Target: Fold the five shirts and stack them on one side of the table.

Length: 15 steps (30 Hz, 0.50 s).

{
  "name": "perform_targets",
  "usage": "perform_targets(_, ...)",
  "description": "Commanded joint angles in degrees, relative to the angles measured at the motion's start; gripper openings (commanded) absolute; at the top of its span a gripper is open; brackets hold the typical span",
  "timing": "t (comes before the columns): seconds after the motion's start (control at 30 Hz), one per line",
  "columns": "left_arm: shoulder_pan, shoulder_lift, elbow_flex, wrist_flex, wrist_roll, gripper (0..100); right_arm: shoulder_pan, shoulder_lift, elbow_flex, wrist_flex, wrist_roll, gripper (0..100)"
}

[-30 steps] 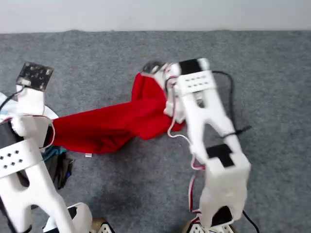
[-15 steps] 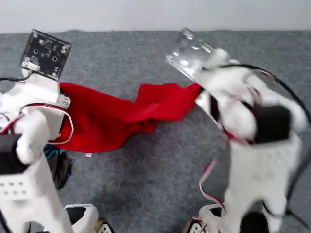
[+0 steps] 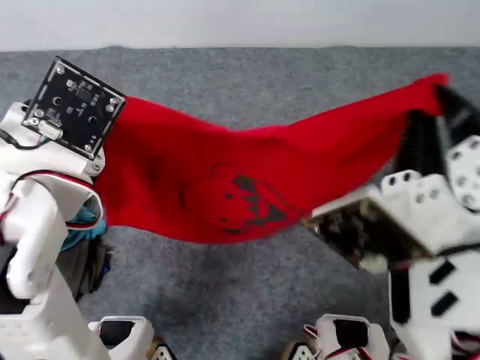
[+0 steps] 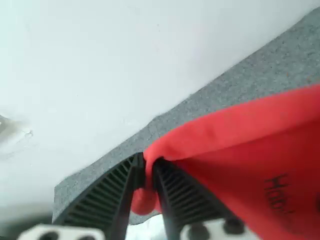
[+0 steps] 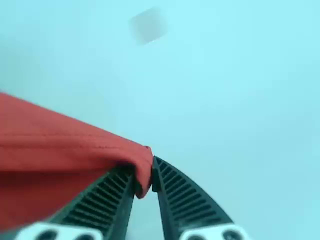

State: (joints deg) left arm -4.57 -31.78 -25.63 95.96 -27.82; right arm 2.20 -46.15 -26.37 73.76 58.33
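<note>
**Red shirt held aloft between two arms.** We see the garment lifted off the grey table cover and stretched as a sagging band from one arm to the other.

In the left wrist view, the left gripper has its ribbed black jaws pressed together on a bunched red corner of the shirt. Cloth shows on both sides of the pinch.

In the right wrist view, the right gripper pinches a hemmed corner of the shirt, with the stitched edge folded over between the jaws.

In the high view, the shirt's left end sits behind the square camera board carried on the left arm. Its right end rises to a point above the right arm, higher in the picture than the left end.

A dark printed graphic faces the camera near the shirt's lower middle. The lower edge hangs in a curve over the table cover, and we cannot tell whether any part touches it.

Beside the left arm, a small heap of teal and dark cloth lies on the table cover, partly hidden by the arm. A white wall stands beyond the table's far edge.
</note>
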Motion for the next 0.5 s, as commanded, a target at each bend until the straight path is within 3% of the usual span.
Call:
perform_targets(0.0, 0.18, 0.0, -1.71, -1.32, -2.64, 1, 3.12, -0.22, -0.35, -8.04, 2.46, 1.0)
perform_targets(0.2, 0.18, 0.0, -3.74, -1.23, -5.1, 1, 5.23, -0.04, -0.35, -18.15, 6.77, 1.0)
perform_targets(0.47, 0.18, -1.14, -15.34, 4.66, -5.1, 1, 10.95, -4.09, -0.18, -12.53, 7.91, 1.0)
